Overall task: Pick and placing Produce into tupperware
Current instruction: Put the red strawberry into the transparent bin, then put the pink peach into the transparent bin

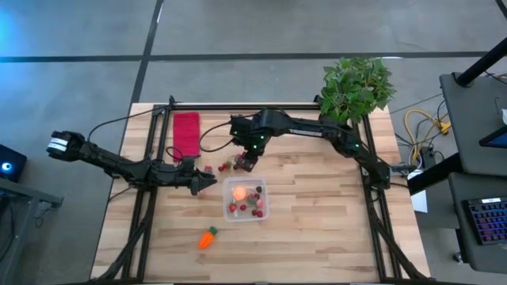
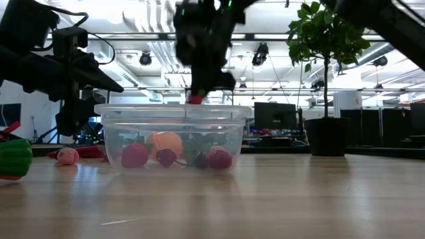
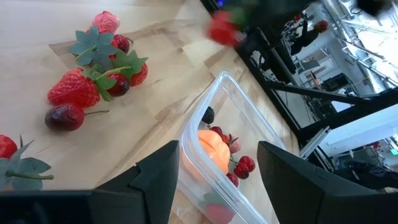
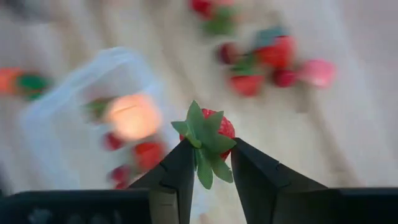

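Gripping a strawberry [image 4: 214,127], right fingers [image 4: 180,171] hang just behind the tupperware [image 1: 245,199].

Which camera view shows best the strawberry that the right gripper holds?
The right wrist view: the strawberry, red with green leaves, sits sharp between the right gripper fingers. The left wrist view shows it as a red blur. The low view shows a small red bit up behind the tupperware. In the high view the gripper hides it.

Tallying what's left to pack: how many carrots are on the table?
1. The carrot lies alone on the bare wood nearer the table's front edge than the tupperware, outside it and clear of both grippers. None shows inside the tupperware, though its contents could hide something.
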Action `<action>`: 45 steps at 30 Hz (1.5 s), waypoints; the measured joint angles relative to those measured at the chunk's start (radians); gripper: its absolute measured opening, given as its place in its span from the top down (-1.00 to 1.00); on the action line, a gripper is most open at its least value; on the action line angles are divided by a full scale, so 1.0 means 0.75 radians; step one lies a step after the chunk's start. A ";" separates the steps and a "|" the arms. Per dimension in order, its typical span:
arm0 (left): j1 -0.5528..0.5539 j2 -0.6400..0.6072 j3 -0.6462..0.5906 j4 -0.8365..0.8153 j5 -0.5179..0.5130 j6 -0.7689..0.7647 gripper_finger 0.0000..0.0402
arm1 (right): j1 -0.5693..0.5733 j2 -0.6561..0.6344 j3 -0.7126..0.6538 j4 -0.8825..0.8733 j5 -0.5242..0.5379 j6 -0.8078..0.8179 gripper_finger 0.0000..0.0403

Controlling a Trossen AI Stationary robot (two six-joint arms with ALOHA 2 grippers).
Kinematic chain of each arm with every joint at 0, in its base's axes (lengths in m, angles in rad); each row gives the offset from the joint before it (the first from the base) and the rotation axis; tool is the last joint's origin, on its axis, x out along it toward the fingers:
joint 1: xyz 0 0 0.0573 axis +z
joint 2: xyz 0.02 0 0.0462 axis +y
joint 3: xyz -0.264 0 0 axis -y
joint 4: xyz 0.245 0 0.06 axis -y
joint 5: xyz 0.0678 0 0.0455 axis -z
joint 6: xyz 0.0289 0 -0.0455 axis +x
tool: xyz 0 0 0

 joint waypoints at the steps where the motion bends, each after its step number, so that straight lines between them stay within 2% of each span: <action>1: 0.000 0.000 0.000 0.000 0.000 0.000 -0.01 | 0.021 -0.020 0.000 0.000 -0.014 0.001 0.53; 7: 0.000 0.000 0.000 0.000 0.000 -0.006 -0.01 | 0.167 -0.037 0.001 -0.004 -0.032 0.003 0.42; 11: 0.000 0.000 0.000 0.000 0.000 -0.007 -0.01 | 0.251 0.023 0.000 -0.001 0.029 -0.013 0.28; 17: 0.000 0.000 0.000 0.001 0.000 -0.009 -0.01 | 0.286 0.044 -0.001 -0.018 0.318 -0.022 0.03; 20: 0.000 0.000 0.000 0.001 0.000 -0.010 -0.01 | 0.250 0.015 0.009 -0.034 0.493 0.009 -0.08; 22: 0.000 0.000 0.000 0.002 0.000 -0.010 -0.01 | 0.194 -0.001 0.027 -0.030 0.531 0.032 -0.13; 27: 0.000 0.000 0.000 0.002 0.000 -0.010 -0.01 | -0.008 0.032 0.025 -0.024 0.340 0.185 -0.15; 30: 0.000 0.000 0.000 0.002 0.000 -0.009 -0.01 | -0.090 0.086 0.020 -0.026 0.310 0.209 -0.12; 34: 0.000 0.000 0.000 0.001 0.000 -0.009 -0.01 | -0.125 0.141 0.022 -0.019 0.266 0.209 -0.09; 45: 0.000 0.000 0.000 0.000 -0.005 -0.008 -0.01 | -0.152 0.227 0.022 0.101 0.281 0.209 -0.09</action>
